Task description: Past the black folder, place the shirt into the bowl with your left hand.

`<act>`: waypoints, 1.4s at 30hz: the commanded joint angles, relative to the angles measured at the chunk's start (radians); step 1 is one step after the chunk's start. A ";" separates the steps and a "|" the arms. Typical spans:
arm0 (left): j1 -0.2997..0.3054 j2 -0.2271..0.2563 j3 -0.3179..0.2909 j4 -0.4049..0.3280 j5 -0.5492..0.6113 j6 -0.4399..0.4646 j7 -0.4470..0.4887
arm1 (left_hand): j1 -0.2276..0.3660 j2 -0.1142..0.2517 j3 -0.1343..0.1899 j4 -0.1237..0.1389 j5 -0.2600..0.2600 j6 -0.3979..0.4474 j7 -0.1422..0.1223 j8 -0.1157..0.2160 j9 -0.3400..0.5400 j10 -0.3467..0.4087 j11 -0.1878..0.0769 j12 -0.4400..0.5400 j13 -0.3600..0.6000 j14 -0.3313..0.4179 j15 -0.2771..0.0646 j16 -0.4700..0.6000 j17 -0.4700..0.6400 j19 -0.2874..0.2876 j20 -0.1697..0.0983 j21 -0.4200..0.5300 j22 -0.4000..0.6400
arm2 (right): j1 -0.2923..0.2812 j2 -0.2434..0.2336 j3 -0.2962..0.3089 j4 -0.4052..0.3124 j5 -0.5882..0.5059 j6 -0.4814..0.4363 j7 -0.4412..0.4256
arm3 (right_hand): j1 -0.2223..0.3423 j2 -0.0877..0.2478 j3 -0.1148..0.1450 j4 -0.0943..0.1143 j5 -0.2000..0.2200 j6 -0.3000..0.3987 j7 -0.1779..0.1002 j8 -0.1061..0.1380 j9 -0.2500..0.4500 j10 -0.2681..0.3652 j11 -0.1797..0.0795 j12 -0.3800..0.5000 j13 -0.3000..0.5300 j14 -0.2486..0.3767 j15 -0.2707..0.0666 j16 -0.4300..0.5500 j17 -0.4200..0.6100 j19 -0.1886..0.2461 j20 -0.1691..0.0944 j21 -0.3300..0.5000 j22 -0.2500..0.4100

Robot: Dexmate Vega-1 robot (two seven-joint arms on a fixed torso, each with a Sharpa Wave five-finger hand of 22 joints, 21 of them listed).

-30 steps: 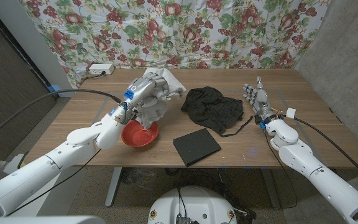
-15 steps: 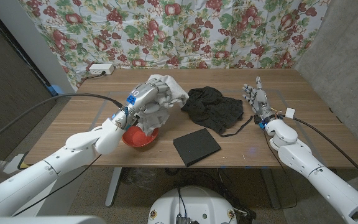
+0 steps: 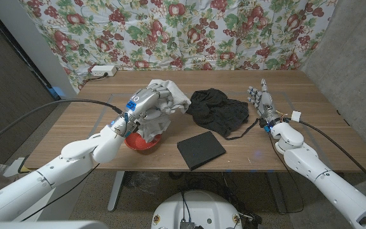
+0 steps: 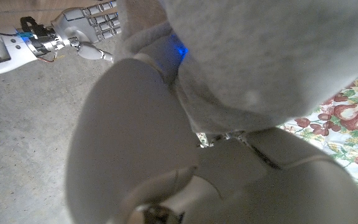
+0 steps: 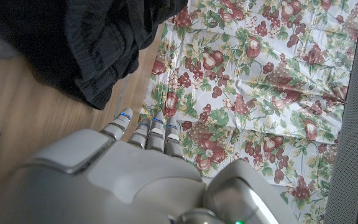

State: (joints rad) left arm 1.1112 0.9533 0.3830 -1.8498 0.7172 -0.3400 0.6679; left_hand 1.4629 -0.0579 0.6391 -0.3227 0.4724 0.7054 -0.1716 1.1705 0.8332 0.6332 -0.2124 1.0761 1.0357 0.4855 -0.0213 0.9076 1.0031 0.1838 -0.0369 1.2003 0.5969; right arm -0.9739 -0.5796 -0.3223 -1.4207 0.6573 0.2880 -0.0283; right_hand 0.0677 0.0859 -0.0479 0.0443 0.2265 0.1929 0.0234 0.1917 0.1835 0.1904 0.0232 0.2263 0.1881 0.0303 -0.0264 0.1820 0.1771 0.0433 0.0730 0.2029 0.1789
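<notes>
My left hand grips a bunched pale grey shirt right above the red bowl, and the shirt's lower folds hang down to the bowl's rim. In the left wrist view the shirt bulges over my own hand. The black folder lies flat to the right of the bowl, near the front edge. My right hand stands at the right of the table with its fingers straight and apart, holding nothing; it shows small in the left wrist view.
A crumpled black garment lies mid-table between the shirt and my right hand, with a cord trailing toward that hand; it also shows in the right wrist view. A white power strip sits at the back left, below the floral cloth.
My left hand has come down and slightly nearer with the shirt, so the cloth now sags onto the bowl. The right hand has stayed put.
</notes>
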 commanded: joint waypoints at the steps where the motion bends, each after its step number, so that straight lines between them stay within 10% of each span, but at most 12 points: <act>1: 0.055 0.016 -0.039 -0.021 -0.005 0.022 -0.011 | -0.011 0.002 0.157 0.147 -0.001 0.010 -0.002 -0.001 -0.002 0.011 0.004 0.002 0.002 0.128 -0.132 0.035 0.079 -0.003 -0.130 0.002 0.001 | 0.013 0.002 -0.008 0.007 -0.005 -0.006 0.006 | 0.005 0.004 0.005 0.000 -0.004 0.001 0.000 0.000 0.003 -0.002 -0.003 -0.001 0.002 -0.002 -0.009 0.002 0.002 -0.001 -0.007 -0.004 0.003; 42: 0.171 0.043 -0.107 -0.062 -0.026 0.036 -0.025 | -0.028 -0.003 0.184 0.148 -0.017 0.014 -0.005 -0.002 -0.019 0.014 0.004 0.000 0.005 0.137 -0.142 0.023 0.097 -0.015 -0.127 0.005 -0.022 | 0.008 -0.006 -0.012 -0.021 -0.012 -0.024 -0.007 | 0.004 0.005 0.006 0.000 -0.004 0.002 0.000 0.000 0.003 -0.002 -0.005 -0.002 0.002 -0.001 -0.009 0.002 0.002 -0.001 -0.008 -0.004 0.003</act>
State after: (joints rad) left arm 1.2482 0.9910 0.2970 -1.8946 0.6901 -0.3175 0.6446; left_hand 1.4314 -0.0735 0.6636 -0.3283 0.4583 0.7106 -0.1768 1.1705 0.8130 0.6366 -0.2086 1.0727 1.0393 0.4855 -0.0213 0.9218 1.0038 0.1708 -0.0387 1.2006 0.5742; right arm -0.9668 -0.5859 -0.3323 -1.4423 0.6451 0.2659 -0.0366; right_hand 0.0677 0.0859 -0.0452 0.0416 0.2265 0.1929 0.0234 0.1917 0.1835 0.1905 0.0232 0.2265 0.1881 0.0303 -0.0264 0.1820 0.1771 0.0433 0.0731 0.2029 0.1789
